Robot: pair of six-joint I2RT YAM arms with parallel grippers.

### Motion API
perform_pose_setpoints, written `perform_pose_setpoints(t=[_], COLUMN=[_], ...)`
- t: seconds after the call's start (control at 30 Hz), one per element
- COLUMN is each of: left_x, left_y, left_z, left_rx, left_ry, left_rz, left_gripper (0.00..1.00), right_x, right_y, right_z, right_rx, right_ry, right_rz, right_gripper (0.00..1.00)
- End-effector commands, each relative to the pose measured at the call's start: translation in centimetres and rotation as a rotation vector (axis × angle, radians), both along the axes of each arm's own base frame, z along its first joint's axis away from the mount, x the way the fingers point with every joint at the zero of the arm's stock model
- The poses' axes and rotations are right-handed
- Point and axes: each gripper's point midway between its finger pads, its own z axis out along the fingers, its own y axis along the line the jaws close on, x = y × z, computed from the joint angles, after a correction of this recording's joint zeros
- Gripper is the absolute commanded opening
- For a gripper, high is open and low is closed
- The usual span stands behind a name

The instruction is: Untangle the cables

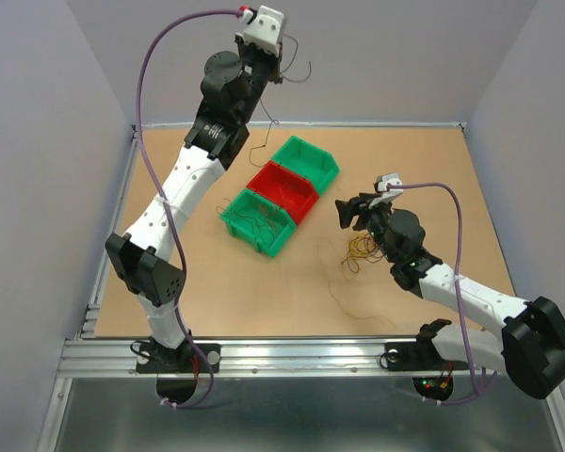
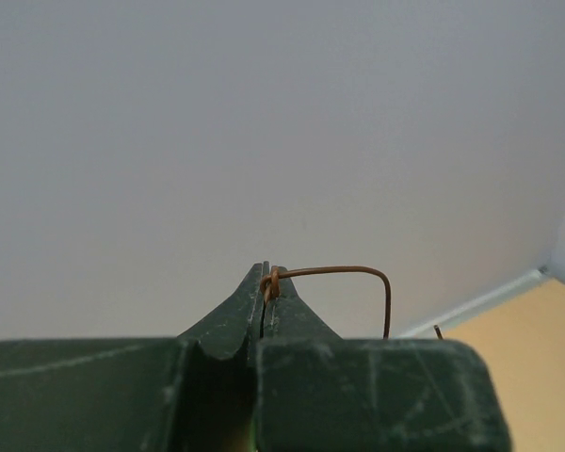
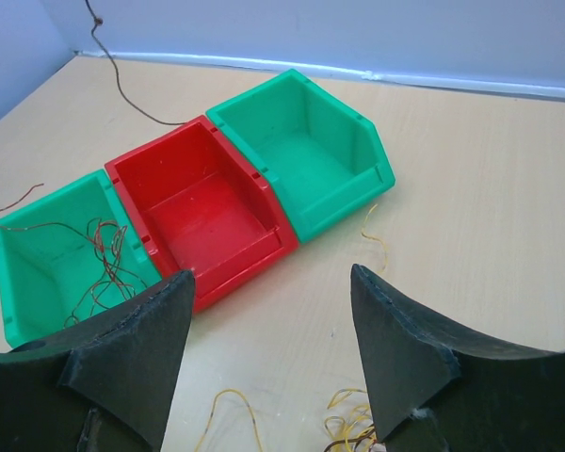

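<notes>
High over the middle of the far edge of the worktop (image 1: pixel 217 292), the left end effector (image 2: pixel 266 282) is clenched on one brown cable (image 2: pixel 358 270). The cable is pinched at the fingertips, arcs out to one side, then hangs down. In the top view its long axis runs roughly vertically, from the raised end effector towards the worktop behind the row of bins.

Remaining cables lie in two places:
- A clump of cables (image 1: pixel 360 250), yellow and brown, rests on the worktop just below and slightly to the base side of the right end effector (image 3: pixel 271 279).
- Loose strands (image 3: pixel 99 264) lie inside the nearest green bin (image 3: pixel 9 273).

The right end effector is released, its fingers spread wide with nothing between them. It faces the bins; only the top edge of the clump shows at the bottom of its wrist view.

The right arm is much nearer the clump, while the left arm is well apart from it and already loaded. The next pick probably falls to the right arm, which must tilt down and back towards its own base to bring the clump between the fingers. The hanging cable is fully free of the clump.
</notes>
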Motion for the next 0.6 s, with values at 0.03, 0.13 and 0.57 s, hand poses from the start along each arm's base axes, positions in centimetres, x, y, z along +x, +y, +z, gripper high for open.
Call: perform_pose_setpoints(t=[0.03, 0.13, 0.57], left_x=[-2.1, -4.5, -6.0], left_y=[6.1, 5.2, 1.7], left_z=[11.3, 13.0, 9.2], left_rx=[-0.176, -0.177, -0.094], left_ry=[-0.195, -0.225, -0.184], left_rz=[0.224, 0.116, 0.043], left_gripper=[0.0, 0.0, 0.0], right_x=[-0.1, -0.4, 10.1], right_y=[0.6, 2.8, 17.8], right_z=[1.1, 2.9, 9.2], right_rx=[0.034, 0.045, 0.059], right_ry=[-0.046, -0.107, -0.352], right_rz=[0.035, 0.155, 0.585], right_gripper=[0.73, 0.9, 1.0])
